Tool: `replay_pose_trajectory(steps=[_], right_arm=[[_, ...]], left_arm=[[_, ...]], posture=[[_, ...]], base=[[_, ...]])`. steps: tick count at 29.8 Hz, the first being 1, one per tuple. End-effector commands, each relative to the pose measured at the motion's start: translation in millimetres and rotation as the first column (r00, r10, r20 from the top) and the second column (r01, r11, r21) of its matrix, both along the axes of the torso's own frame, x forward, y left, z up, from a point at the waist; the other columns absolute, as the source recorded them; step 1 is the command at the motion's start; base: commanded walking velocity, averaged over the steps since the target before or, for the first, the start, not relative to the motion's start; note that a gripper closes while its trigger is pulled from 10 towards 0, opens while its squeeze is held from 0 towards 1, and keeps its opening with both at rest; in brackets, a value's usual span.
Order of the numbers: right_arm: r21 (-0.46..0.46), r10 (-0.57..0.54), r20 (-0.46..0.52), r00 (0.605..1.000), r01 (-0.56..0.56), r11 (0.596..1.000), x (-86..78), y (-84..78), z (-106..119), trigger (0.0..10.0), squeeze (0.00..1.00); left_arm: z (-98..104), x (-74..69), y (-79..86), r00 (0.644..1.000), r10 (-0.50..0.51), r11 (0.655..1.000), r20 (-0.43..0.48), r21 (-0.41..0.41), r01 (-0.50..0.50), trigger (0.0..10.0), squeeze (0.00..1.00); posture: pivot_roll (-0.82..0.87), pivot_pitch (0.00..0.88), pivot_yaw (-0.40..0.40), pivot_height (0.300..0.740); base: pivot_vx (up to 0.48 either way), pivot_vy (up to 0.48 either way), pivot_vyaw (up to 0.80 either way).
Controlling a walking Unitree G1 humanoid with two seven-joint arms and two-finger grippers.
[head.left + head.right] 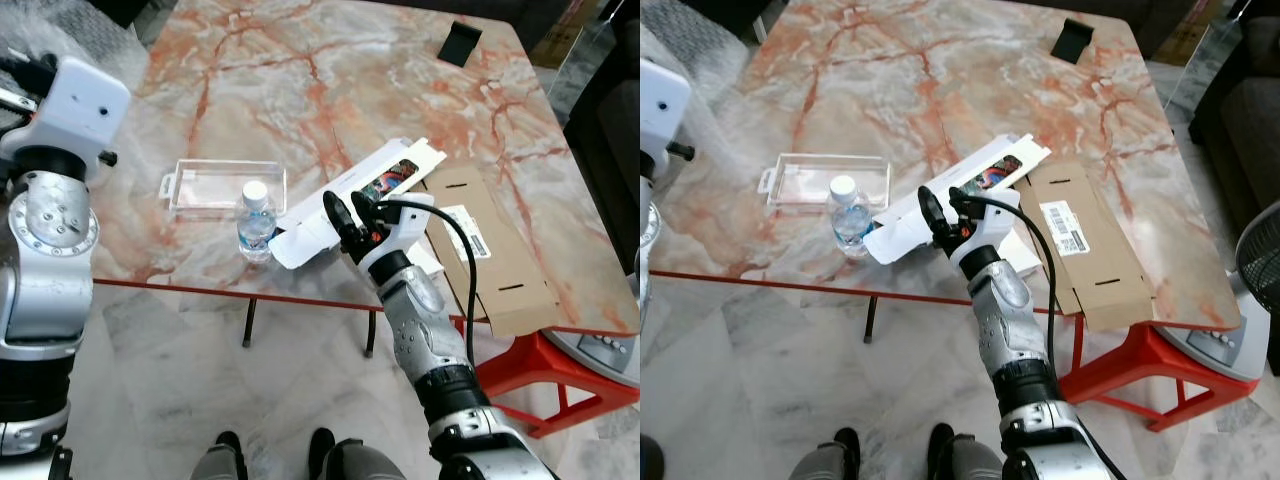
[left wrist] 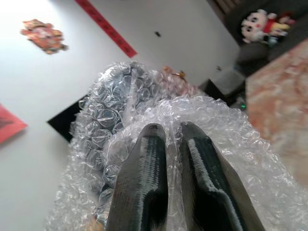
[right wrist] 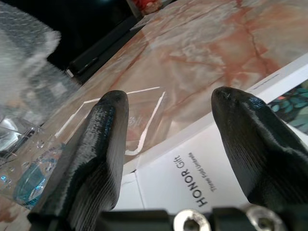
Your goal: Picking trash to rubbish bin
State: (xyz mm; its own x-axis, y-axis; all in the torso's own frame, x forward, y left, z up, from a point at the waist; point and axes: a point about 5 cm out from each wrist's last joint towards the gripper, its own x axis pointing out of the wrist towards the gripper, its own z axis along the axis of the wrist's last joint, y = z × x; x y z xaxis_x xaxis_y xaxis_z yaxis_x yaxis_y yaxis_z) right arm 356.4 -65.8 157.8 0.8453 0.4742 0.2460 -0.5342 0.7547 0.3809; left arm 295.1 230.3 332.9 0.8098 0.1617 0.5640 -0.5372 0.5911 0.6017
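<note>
Right gripper (image 1: pixel 349 208) over a flat white carton (image 1: pixel 345 200) on the marble table (image 1: pixel 300 70).
Its ribbed black fingers (image 3: pixel 91 159) are spread; a clear plastic bottle (image 1: pixel 256 222) stands just left, while the left gripper (image 2: pixel 175 139), nearly closed, touches bubble wrap (image 2: pixel 144 125).

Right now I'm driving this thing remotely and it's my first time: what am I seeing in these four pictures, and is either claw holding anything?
The two wide pictures come from the humanoid's head, looking down at a marble table. The two close ones come from wrist cameras looking along each claw's black fingers.

On the table: a small water bottle, a clear plastic tray behind it, a white umbrella box lying open, and flattened brown cardboard.

The right claw is open over the white box, holding nothing. The left claw is raised off to the side, fingers nearly together, with bubble wrap behind it; I can't tell whether it grips that.
</note>
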Motion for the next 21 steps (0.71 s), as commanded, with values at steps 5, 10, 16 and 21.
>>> replay_pose_trajectory(steps=[5,10,16,21], right_arm=[[0.017,0.001,0.014,1.0,-0.001,1.0,3.0,1.6,3,10.0,0.0],[0.025,-0.026,0.048,0.999,0.025,0.999,5.5,-3.5,11,10.0,0.0],[0.032,-0.065,0.108,0.992,0.062,0.998,9.5,-12.7,26,10.0,0.0],[0.056,-0.078,0.16,0.984,0.07,0.996,11.5,-14.9,42,10.0,0.0]], left_arm=[[29,-14.8,1.3,0.983,0.023,1.0,0.184,0.002,-0.023,10.0,0.0],[18,-12.4,-7.2,0.97,-0.025,0.988,0.243,-0.143,0.062,10.0,0.0],[-16,-3.4,-33.5,0.966,-0.132,0.917,0.225,-0.343,0.205,10.0,0.0],[-14,-3.2,-42.9,0.953,-0.11,0.897,0.281,-0.385,0.217,10.0,0.0]], posture=[[0.14,0.191,-0.154,0.74],[0.14,0.183,-0.15,0.74],[0.13,0.174,-0.146,0.74],[0.12,0.166,-0.144,0.74]], base=[[0.0,0.0,0.0],[0.0,0.0,0.0],[0.0,0.0,0.0],[0.0,0.0,0.0]])
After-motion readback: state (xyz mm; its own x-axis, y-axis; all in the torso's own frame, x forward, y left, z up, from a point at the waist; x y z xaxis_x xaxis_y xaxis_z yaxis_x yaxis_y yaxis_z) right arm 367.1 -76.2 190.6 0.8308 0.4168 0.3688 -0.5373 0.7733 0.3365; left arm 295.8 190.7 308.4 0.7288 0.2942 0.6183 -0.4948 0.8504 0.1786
